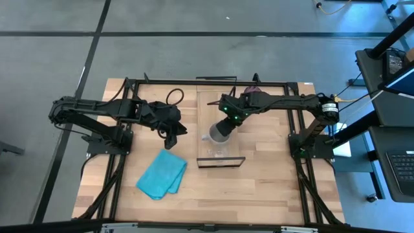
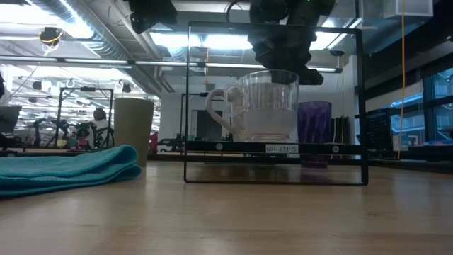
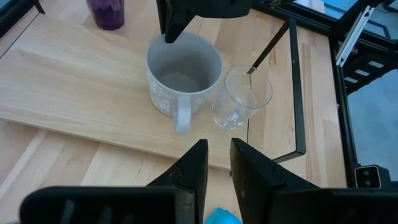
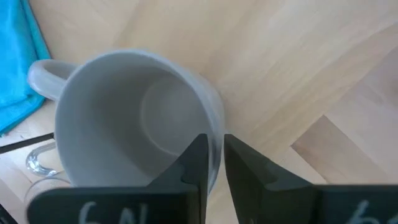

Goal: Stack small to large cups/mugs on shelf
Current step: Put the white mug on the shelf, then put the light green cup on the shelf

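Observation:
A grey handled mug (image 3: pixel 183 71) stands on the light-wood shelf (image 1: pixel 230 150). A tiny clear glass (image 3: pixel 242 99) stands right next to it on the shelf's near part. My right gripper (image 1: pixel 224 123) is over the mug, shut on its rim. My left gripper (image 1: pixel 173 133) hovers left of the shelf, empty, its fingers (image 3: pixel 199 165) together but for a narrow slit. A purple tumbler (image 2: pixel 315 124) stands on the tabletop just right of the shelf's far part. A dark olive-brown cup (image 2: pixel 133 131) stands on the table at the left; my left arm hides it in the high view. My right gripper pinches the mug's wall at the rim (image 4: pixel 216 138), on the side away from the handle (image 4: pixel 40 74), one finger inside the mug and one outside. The fingers come from above, pointing down. The mug is upright, mouth up; its base appears to be on the shelf.
A crumpled turquoise cloth (image 1: pixel 162 175) lies on the tabletop, near and left of the shelf. The shelf's thin black metal frame (image 2: pixel 364 106) rises around the board. The arms' black base frames run along the table's left and right sides.

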